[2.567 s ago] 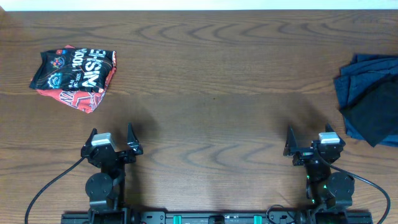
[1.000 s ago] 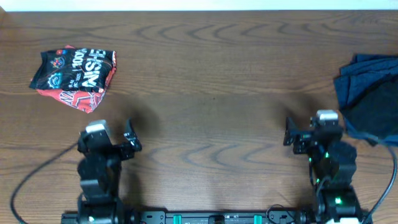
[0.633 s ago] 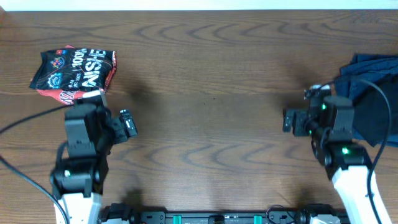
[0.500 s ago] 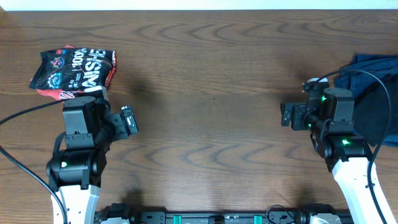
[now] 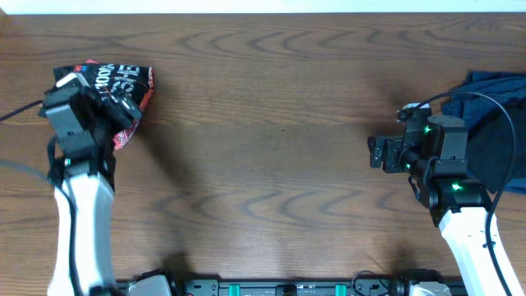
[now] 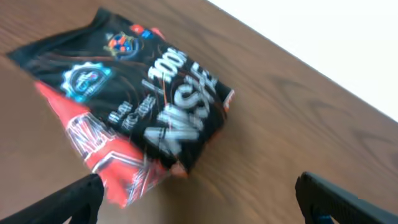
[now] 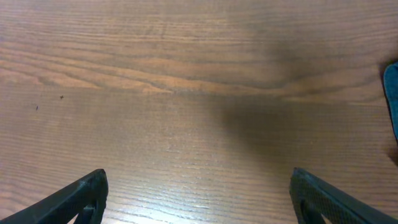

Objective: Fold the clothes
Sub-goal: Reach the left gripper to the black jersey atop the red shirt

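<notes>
Over at the far left of the counter (image 5: 279,123) sits the black jersey (image 5: 131,80), folded into a small bundle with white lettering and coloured logos on top. Some red cloth (image 5: 122,138) sticks out from under its near edge; whether that red is a separate tee or part of the same piece I can't quite tell, as the left wrist view is blurred. The left arm (image 5: 78,115) hangs over the near left part of the bundle and hides some of it from above. The left jaws stand wide apart, holding nothing, one finger (image 6: 78,198) at each lower corner of the wrist view, and the bundle lies ahead of them, more toward the left finger. At the far right edge of the counter lies the heap (image 5: 486,89), navy and black pieces loosely piled. The right arm (image 5: 427,152) is just beside it, on its left, with a cable looping over the dark cloth. The right jaws are apart too, over bare wood, with only a sliver of blue at the right edge of their view
</notes>
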`<state>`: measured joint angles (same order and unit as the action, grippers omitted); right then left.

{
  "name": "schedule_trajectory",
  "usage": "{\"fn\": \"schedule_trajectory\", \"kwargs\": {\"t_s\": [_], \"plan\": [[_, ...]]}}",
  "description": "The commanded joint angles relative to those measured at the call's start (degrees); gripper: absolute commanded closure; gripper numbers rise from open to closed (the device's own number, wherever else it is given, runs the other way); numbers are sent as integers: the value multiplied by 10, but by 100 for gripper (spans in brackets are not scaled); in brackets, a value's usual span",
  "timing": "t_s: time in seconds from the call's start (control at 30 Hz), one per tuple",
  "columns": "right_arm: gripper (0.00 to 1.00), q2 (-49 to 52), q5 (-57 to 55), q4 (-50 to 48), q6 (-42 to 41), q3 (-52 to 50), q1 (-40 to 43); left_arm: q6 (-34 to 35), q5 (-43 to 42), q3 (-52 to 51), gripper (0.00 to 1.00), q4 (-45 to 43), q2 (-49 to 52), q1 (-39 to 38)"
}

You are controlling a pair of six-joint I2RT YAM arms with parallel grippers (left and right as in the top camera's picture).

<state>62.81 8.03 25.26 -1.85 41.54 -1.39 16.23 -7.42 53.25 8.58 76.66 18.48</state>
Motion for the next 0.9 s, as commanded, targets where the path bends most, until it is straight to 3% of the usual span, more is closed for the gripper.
{"fn": "schedule_trajectory", "kwargs": {"t_s": [0.0,0.33,0.6,0.67,0.8,0.87], "plan": [[9,1,5,2,4,12,3,34,-27,6,5,-57,73,9],[10,1,3,12,4,11,3,160,-26,6,11,-190,223,11],[10,1,-1,11,4,11,3,165,-23,6,27,-215,263,11],[11,1,-3,11,4,11,3,165,-20,6,41,-223,263,11],[14,1,-3,9,4,11,3,171,-21,6,92,-259,263,11],[14,1,-3,9,4,11,3,173,-37,6,94,-278,263,11]]}}
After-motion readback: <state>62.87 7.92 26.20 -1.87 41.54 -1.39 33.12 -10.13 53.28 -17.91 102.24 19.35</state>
